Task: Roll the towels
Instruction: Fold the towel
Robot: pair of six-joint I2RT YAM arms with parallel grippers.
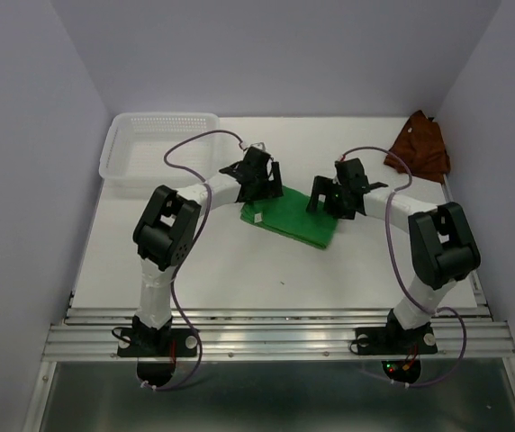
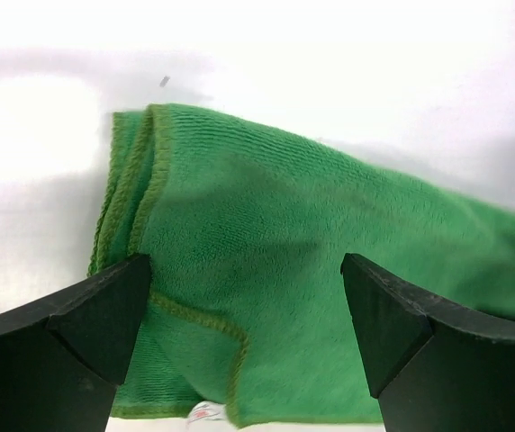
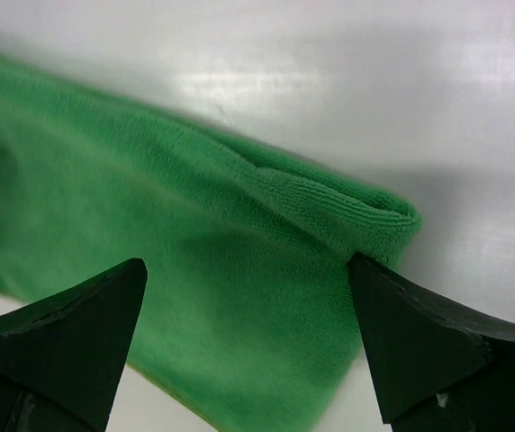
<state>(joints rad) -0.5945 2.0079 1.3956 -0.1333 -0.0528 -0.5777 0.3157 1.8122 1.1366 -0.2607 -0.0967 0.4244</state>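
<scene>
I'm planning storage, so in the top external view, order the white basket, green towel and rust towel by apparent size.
1. White basket, clearly largest.
2. Green towel, folded flat, partly covered.
3. Rust towel, crumpled in a heap; it looks only slightly smaller than the green one, so that gap is unsure.

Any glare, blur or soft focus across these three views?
Top external: evenly lit, sharp. Left wrist: table overexposed to white above the green towel. Right wrist: glare streak on the table, towel's weave sharp only at its folded edge.
</scene>
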